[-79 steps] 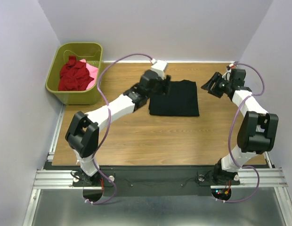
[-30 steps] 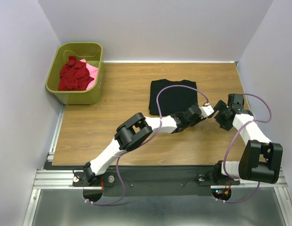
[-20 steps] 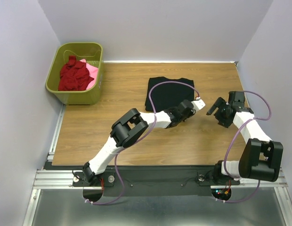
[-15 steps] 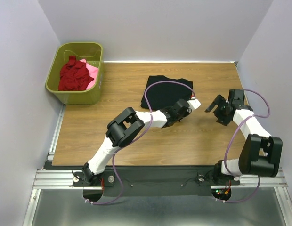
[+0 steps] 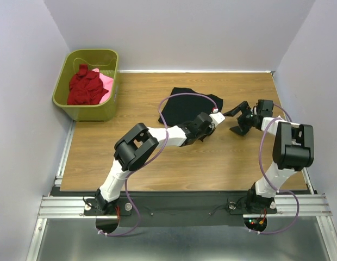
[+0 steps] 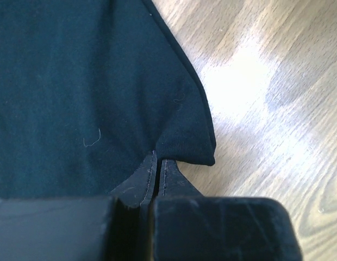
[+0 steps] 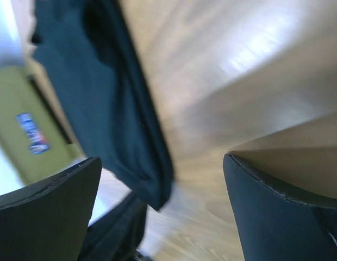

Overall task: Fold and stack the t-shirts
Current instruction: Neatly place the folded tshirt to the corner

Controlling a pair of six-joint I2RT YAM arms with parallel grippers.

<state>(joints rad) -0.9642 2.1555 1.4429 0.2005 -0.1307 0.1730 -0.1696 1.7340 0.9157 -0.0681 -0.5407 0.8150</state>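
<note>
The left arm (image 5: 164,135) lies low across the middle of the worktop (image 5: 103,157), barring the way from the near edge to the black shirt (image 5: 185,107). Its claw (image 6: 158,166) pinches the shirt's near right corner. The right claw (image 5: 229,123), spread wide, hangs just beside it, leaving a narrow gap. Bare wood lies behind the shirt and at the near left. The basket (image 5: 87,113) fills the far left corner, and walls (image 5: 185,32) close three sides.

White arm links (image 5: 167,134), black joints (image 5: 291,144), purple cables (image 5: 182,95); left tool (image 6: 157,163), right tool (image 7: 162,159) matte black; red lights (image 5: 255,222) at bases (image 5: 254,205).
</note>
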